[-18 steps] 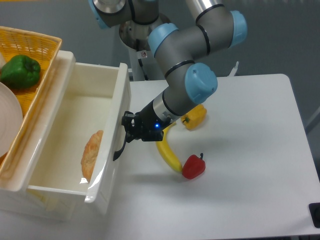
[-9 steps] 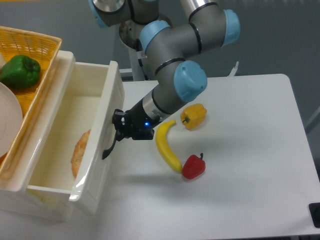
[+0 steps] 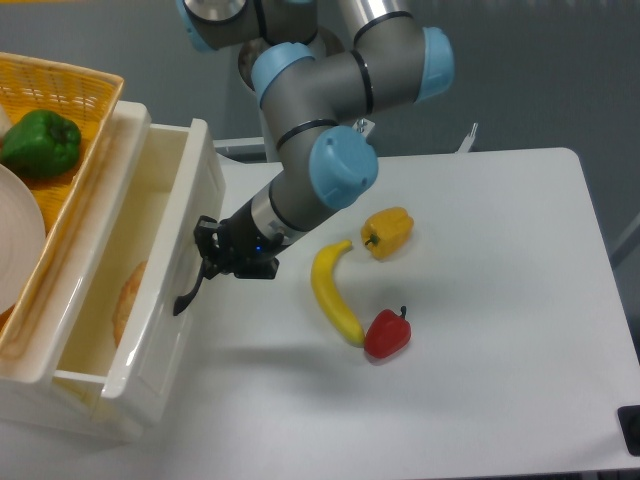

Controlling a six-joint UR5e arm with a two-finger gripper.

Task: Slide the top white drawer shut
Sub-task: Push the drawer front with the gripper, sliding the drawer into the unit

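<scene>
The top white drawer sits at the nine o'clock side of the picture, partly pulled out, its glossy front panel facing three o'clock. Inside, a tan bread-like piece shows through the gap between the front panel and the cabinet's rim. The end effector is right up against the front panel, with its curved black fingers against it, at the end of the grey and blue arm that comes down from twelve o'clock. Whether its fingers are parted or pressed together cannot be told; they are dark and lie against the front panel, and no grasp is visible. A small blue light glows on the wrist. On the white desk, at about three o'clock from the end effector, lies a banana, with a yellow pepper near its upper end and a red pepper touching its lower end. Up at ten o'clock a yellow woven basket holds a green pepper and a white plate.
</scene>
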